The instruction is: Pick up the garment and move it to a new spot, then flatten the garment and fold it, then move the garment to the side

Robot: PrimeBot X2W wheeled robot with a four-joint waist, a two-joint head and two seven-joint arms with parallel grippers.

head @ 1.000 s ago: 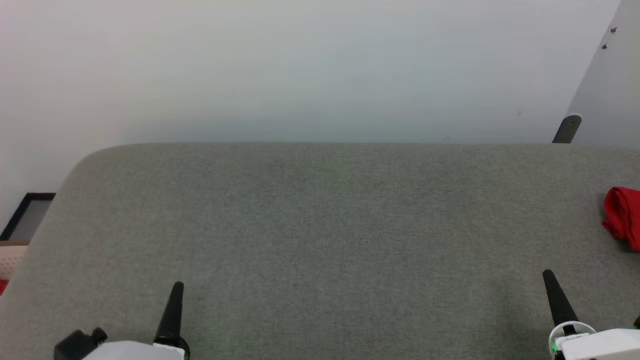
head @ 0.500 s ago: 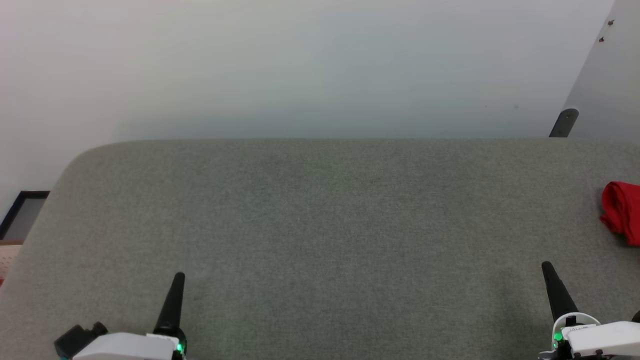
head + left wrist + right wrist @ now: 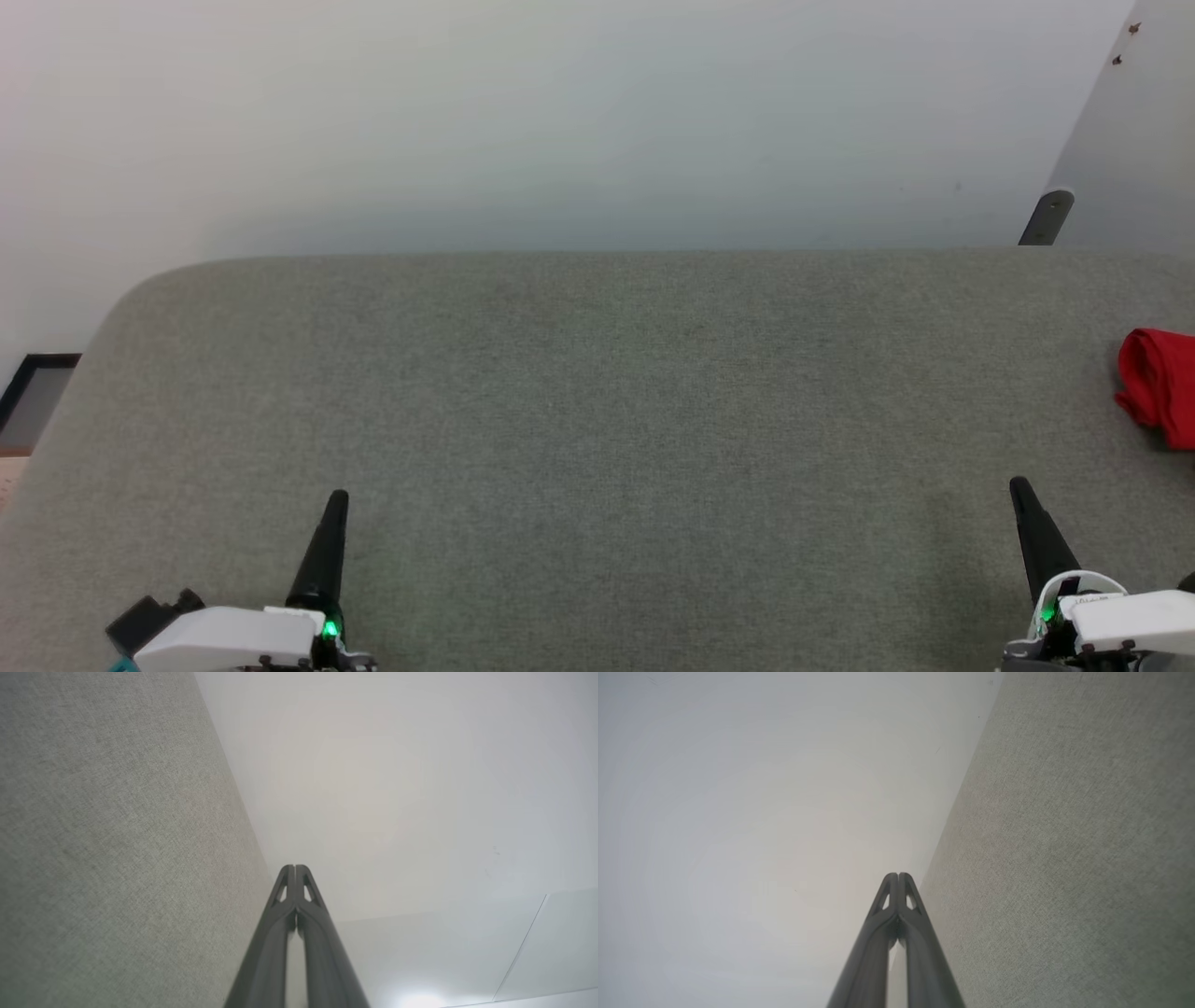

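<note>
The left gripper [image 3: 334, 506] sits at about 7 o'clock in the head view. Its white wrist housing is low against the bottom edge, and its dark fingers [image 3: 275, 933] point toward 12 o'clock with a slight lean to 1 o'clock, above the grey fabric surface [image 3: 597, 392]. The left wrist view shows the two fingers pressed together tip to tip, with nothing between them. The right gripper [image 3: 1019, 489] sits at about 5 o'clock, posed as a mirror image with its fingers leaning toward 11 o'clock. The right wrist view shows its jaws likewise closed and empty. The garment [image 3: 1158, 383] lies as a bunched red lump on the surface at 3 o'clock, cut off by the frame's edge. It is well apart from the right gripper, toward 1 o'clock from it. A pale wall [image 3: 560, 121] rises behind the surface at 12 o'clock.
</note>
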